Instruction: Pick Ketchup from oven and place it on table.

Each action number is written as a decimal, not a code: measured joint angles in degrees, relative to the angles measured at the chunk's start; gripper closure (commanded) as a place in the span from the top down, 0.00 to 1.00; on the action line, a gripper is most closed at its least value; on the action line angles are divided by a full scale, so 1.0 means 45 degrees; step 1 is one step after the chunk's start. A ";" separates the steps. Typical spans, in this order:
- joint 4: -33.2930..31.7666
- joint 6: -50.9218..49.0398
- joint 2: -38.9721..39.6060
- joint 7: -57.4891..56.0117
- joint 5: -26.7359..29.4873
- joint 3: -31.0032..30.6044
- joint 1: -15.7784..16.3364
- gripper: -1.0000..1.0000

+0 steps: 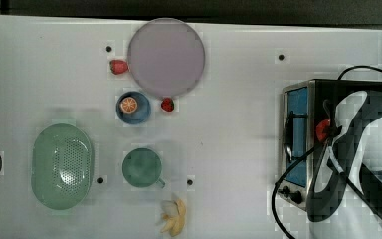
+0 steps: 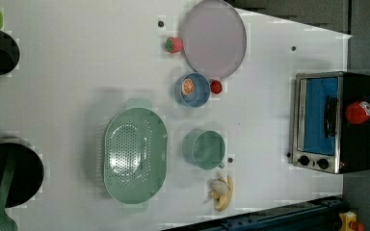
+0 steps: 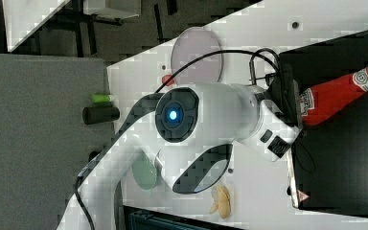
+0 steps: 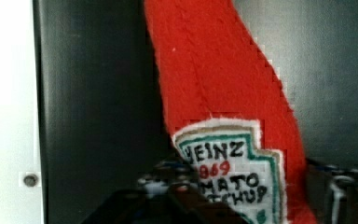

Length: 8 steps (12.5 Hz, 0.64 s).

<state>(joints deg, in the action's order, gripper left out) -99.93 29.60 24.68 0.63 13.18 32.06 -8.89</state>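
Ketchup [image 4: 223,93] in hand [image 3: 294,108], over oven [image 3: 345,158]

The Ketchup bottle [image 4: 223,88] looks matt red with a stitched cloth label; the oven [image 2: 332,120] has a brushed-metal frame, glossy blue glass, and a matt black top.
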 measured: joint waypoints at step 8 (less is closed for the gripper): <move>0.0149 -0.0961 -0.1918 -0.0303 -0.1463 -0.0274 0.0799 0.63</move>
<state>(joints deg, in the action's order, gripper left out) -99.26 25.28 16.04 -0.74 6.60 30.83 -5.29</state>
